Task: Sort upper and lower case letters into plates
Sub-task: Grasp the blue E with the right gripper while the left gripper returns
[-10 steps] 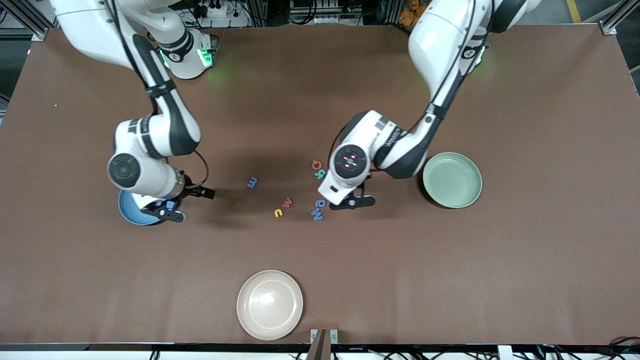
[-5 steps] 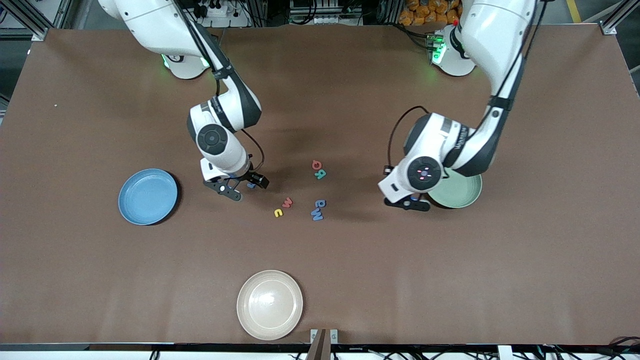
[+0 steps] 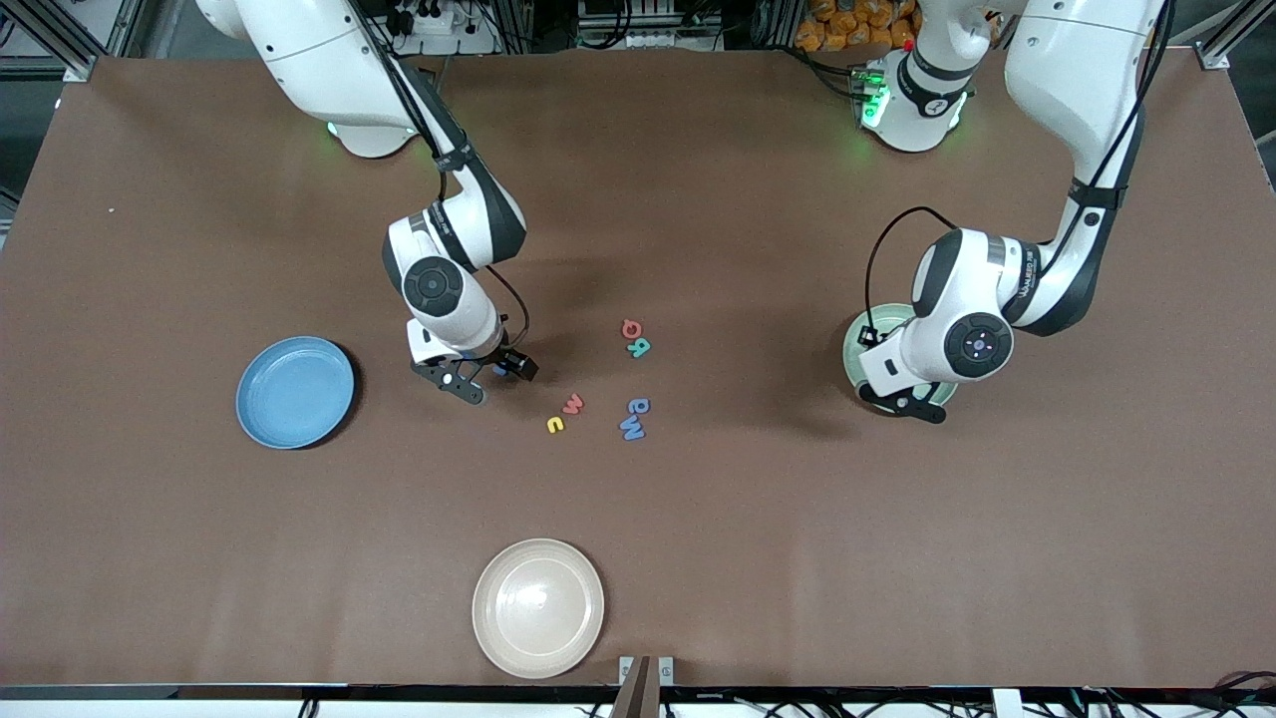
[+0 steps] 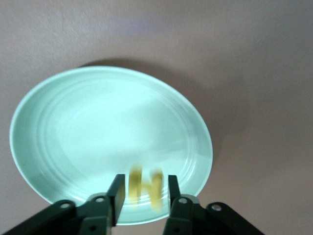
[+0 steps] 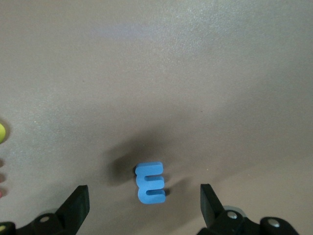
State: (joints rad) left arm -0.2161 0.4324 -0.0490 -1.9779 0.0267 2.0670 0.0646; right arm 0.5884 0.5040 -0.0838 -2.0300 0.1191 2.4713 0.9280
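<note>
Over the pale mint plate [image 3: 852, 364] hangs my left gripper [image 3: 902, 402]. Its fingers stand apart around a blurred yellow H [image 4: 145, 190], with a gap on each side; the mint plate [image 4: 98, 132] lies under it. My right gripper [image 3: 478, 377] is low over a small blue letter [image 5: 150, 183] that lies on the table between its wide open fingers [image 5: 78, 200]. The blue plate [image 3: 294, 392] lies toward the right arm's end and holds nothing. Several letters lie mid-table: a red-pink one [image 3: 630, 328], a teal one [image 3: 639, 347], a red w [image 3: 572, 404], a yellow one [image 3: 554, 425], two blue ones [image 3: 634, 419].
A larger cream-white plate [image 3: 538, 608] sits near the table edge closest to the front camera. Brown tabletop spreads wide around the plates and the letter cluster.
My left arm swung from the letter cluster to the mint plate and its fingers have parted from the yellow H. My right arm moved from the blue plate to the blue letter.
</note>
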